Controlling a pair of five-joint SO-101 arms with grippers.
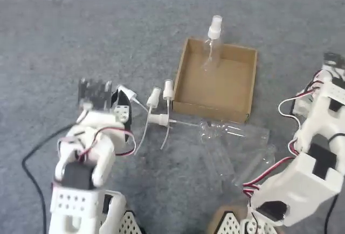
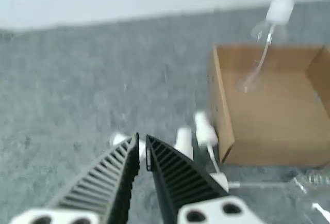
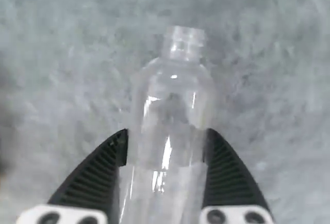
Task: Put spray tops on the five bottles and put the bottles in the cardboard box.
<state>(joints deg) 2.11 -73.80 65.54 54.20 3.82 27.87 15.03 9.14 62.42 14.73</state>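
Observation:
The cardboard box [image 1: 240, 110] sits right of centre, and one capped bottle [image 1: 213, 45] stands in its far corner, also seen from the left wrist [image 2: 268, 38]. Three loose spray tops [image 1: 160, 104] lie left of the box. My left gripper [image 2: 142, 140] is shut and empty, well above the carpet, with a fourth spray top [image 2: 119, 140] lying beyond its tips. My right gripper [image 3: 166, 131] is closing on a clear, uncapped bottle [image 3: 172, 110] at the right edge [image 1: 330, 59]. More clear bottles [image 1: 221, 131] lie in front of the box.
Grey carpet covers the table, with bare room at the far left and behind the box. The loose bottles [image 1: 253, 156] lie beyond the right arm's base. Red and black cables hang along both arms.

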